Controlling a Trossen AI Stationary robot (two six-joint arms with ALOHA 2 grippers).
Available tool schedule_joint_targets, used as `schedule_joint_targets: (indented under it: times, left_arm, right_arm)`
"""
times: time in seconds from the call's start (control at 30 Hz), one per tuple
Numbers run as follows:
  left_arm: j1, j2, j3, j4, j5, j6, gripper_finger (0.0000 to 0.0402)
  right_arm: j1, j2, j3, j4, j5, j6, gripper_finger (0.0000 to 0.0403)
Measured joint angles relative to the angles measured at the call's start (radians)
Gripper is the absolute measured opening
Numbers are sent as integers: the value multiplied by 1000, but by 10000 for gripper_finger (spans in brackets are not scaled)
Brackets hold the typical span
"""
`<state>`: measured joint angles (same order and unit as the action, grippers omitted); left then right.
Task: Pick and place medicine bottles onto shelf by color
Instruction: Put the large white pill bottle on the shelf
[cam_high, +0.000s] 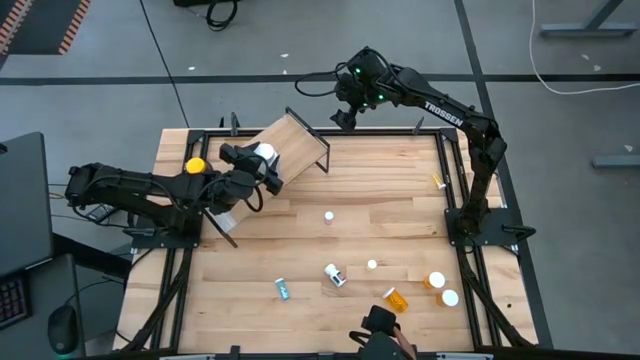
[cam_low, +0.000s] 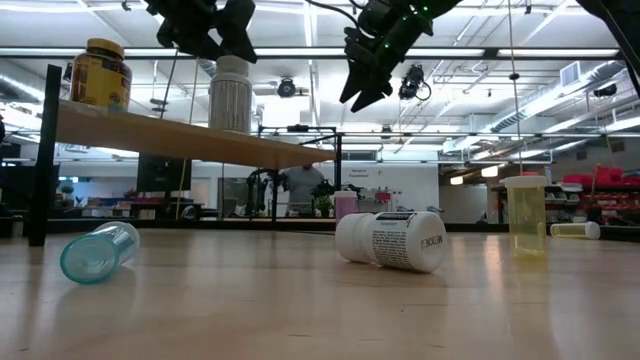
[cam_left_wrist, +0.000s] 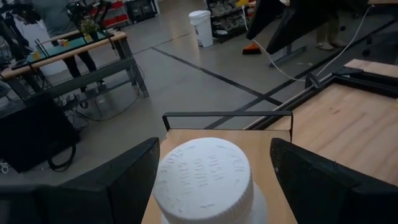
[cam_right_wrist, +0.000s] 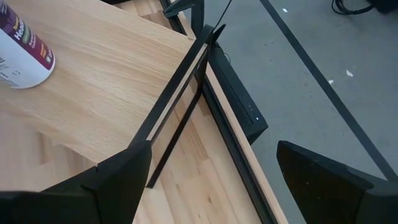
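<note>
White plastic is filling the lower middle of my left wrist view: the ribbed cap of the white bottle (cam_left_wrist: 203, 180) is sitting directly between my two fingers (cam_left_wrist: 106, 186), which are standing spread on either side with gaps showing, so I am not gripping it. In the low view my left gripper (cam_low: 205, 25) is hanging just above that bottle, which is standing upright on the shelf (cam_low: 180, 140) in the upper left of the frame, its long axis vertical and across my approach from the side. Near the shelf's left end the amber jar (cam_low: 100, 72) is standing too. My right gripper (cam_high: 345, 112), fingers spread and empty, is waiting at the top centre of the high view, beyond the shelf's far edge. Toward the bottom right of that view, the orange vial (cam_high: 397, 298) and its neighbours are lying well apart from both arms, nearer my right arm's side, I judge.
</note>
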<state>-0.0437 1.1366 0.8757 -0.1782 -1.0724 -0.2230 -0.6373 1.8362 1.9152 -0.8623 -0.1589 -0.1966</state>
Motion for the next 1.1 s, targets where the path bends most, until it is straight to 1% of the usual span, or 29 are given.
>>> schedule_joint_targets:
  times: [0.13, 0.23, 0.53, 0.77, 1.0, 1.1]
  left_arm:
    - [-1, 0, 0, -13, 5, 4, 314]
    - [-5, 0, 0, -26, 34, 3, 314]
    - [-12, -1, 0, -31, 52, -1, 314]
    - [-18, -5, 5, -95, 48, -107, 314]
    - [-26, -5, 5, -142, 45, -123, 313]
    - [-34, -14, 5, -145, 45, -106, 313]
  right_arm:
    - [0, 0, 0, 0, 0, 3, 356]
    - [0, 0, 0, 0, 0, 9, 356]
    - [0, 0, 0, -7, 0, 10, 356]
    - [0, 0, 0, -24, 0, 10, 356]
    - [0, 0, 0, -32, 0, 10, 356]
    - [0, 0, 0, -32, 0, 10, 356]
